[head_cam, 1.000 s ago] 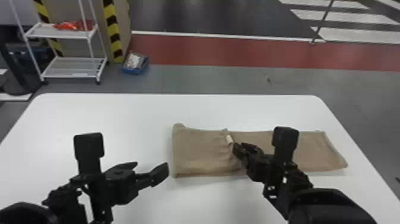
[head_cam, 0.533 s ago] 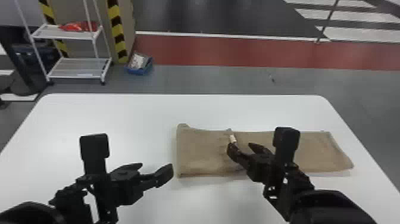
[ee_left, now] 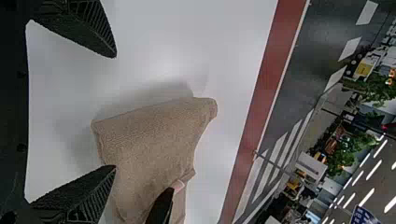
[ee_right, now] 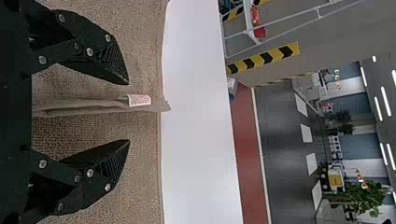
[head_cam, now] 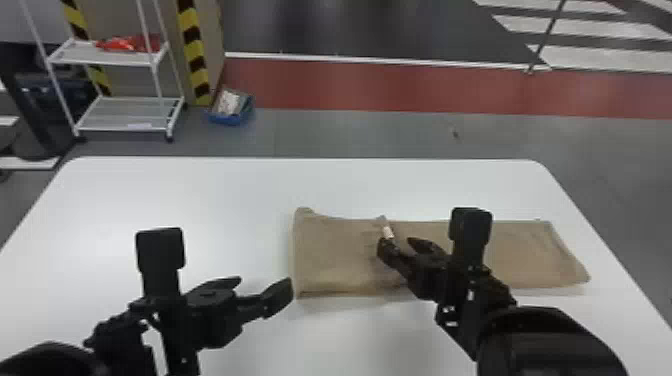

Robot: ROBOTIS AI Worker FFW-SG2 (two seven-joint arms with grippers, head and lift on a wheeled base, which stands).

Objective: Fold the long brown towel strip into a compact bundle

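The brown towel lies lengthwise across the table, its left part folded over so that an edge with a small white tag ends near its middle. Over that edge my right gripper stands open; in the right wrist view the towel's raised edge runs between the spread fingers of my right gripper, not pinched. My left gripper is open beside the towel's left end. In the left wrist view the folded towel end lies beyond my left gripper, whose fingers hold nothing.
The white table extends on all sides of the towel. Behind it on the floor stand a white wire shelf with a red item and a blue bin with things in it.
My right gripper has opened at the towel's folded edge, letting it go, and its fingers now stand farther apart. The whole head view has shifted slightly; the left gripper stays open.
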